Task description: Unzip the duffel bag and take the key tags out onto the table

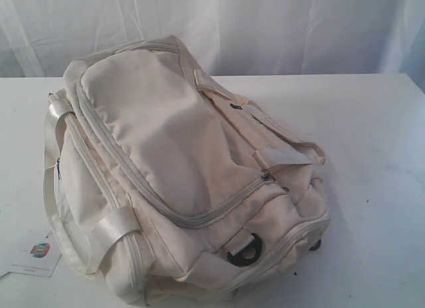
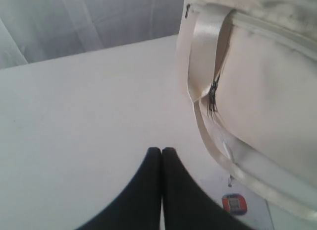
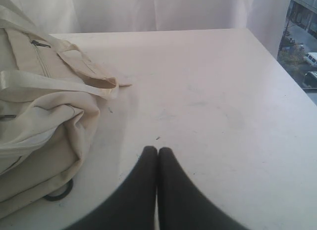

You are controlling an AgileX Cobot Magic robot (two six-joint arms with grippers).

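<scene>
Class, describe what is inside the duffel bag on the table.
Nothing inside shows: the duffel bag lies on the table with its visible zips closed, its cream fabric covering any contents. No key tags are visible.

This looks like an indoor test room or lab set-up. A broad, plain white table (image 1: 378, 142) lies under and ahead of the right gripper (image 3: 157, 151), and the same plain surface stretches ahead of the left gripper (image 2: 161, 151). Past the table's far edge, straight ahead of both grippers, white curtains (image 1: 299, 29) hang as an even backdrop, brightly lit. Ahead of the right gripper, on the side away from the duffel bag (image 3: 39, 116), a window (image 3: 302, 22) looks down on a street (image 3: 292, 31) with 2 vehicles on it, so the room sits above ground level.
</scene>
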